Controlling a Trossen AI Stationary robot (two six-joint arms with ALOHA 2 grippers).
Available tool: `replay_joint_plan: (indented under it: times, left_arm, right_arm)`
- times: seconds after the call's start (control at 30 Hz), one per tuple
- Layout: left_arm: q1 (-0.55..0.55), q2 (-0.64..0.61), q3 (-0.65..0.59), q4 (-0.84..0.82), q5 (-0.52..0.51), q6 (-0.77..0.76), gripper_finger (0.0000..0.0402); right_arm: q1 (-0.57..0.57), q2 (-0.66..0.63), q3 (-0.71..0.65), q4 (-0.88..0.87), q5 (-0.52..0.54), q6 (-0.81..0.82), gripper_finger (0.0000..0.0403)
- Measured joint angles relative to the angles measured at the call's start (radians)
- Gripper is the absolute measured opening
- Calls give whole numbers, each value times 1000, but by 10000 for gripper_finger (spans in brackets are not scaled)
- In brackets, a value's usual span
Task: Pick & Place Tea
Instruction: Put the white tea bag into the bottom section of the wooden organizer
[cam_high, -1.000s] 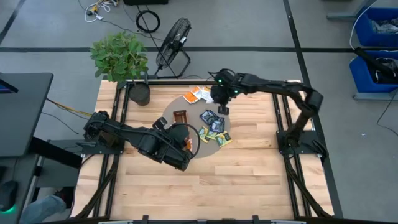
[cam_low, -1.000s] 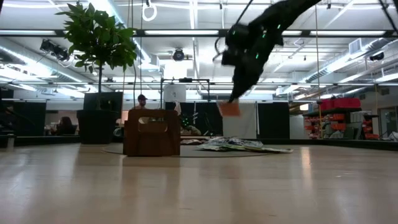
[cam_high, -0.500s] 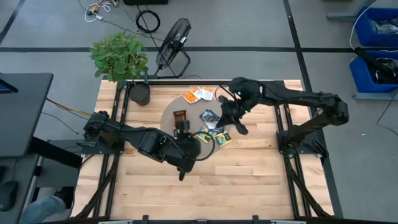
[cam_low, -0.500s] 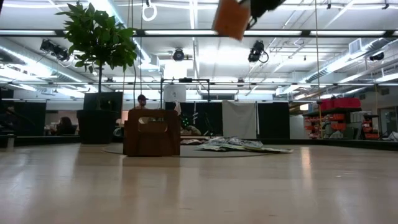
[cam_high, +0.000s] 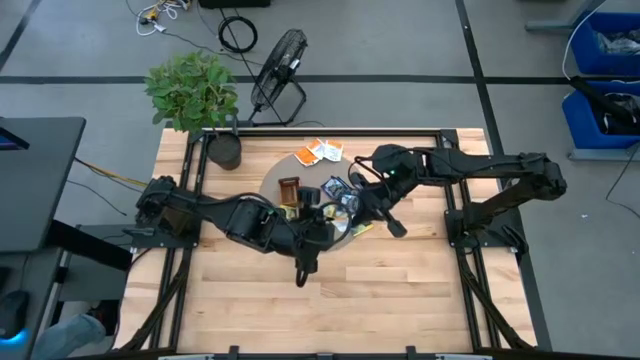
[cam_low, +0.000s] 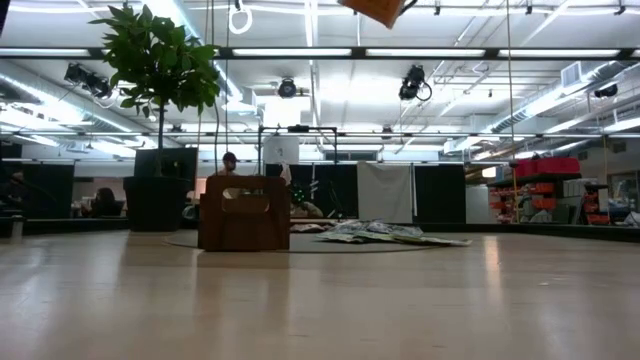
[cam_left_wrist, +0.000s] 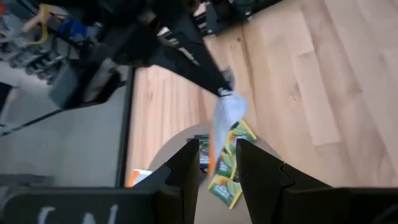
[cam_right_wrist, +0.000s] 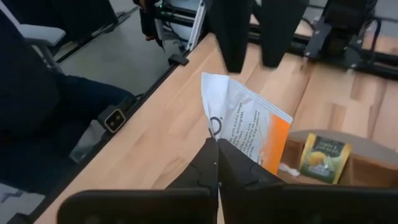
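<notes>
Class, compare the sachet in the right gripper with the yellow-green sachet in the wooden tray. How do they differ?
The gripped sachet is white and orange; the tray sachet is yellow-green. The gripped sachet hangs pinched in the shut right gripper above the table; the tray sachet stands in the wooden tray. Both are flat packets.

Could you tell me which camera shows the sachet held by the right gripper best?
The right wrist view: the orange-and-white sachet shows near the middle of the frame, pinched in the right gripper. The left wrist view shows it edge-on, the low view only a corner, the high view nothing clear.
</notes>
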Motion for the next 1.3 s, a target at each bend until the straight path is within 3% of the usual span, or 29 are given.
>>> replay_joint_plan:
  times: [0.13,0.63,0.73,0.9,1.03,1.17,1.3]
  left_arm:
    - [13,0,0,4,41,0,110]
    - [24,0,0,59,46,-6,108]
    - [24,0,0,59,46,-27,88]
    - [25,0,0,54,78,-64,17]
    - [29,0,0,53,99,-86,6]
    - [23,0,0,49,76,-136,3]
    - [-2,0,0,-5,-10,-218,2]
  right_arm:
    - [0,0,0,30,2,-1,0]
    - [0,0,0,72,-2,28,0]
    - [0,0,0,72,-2,28,0]
    - [0,0,0,73,-2,32,0]
    - [0,0,0,72,-1,32,0]
    - [1,0,0,71,15,27,25]
    - [0,-14,2,42,62,18,77]
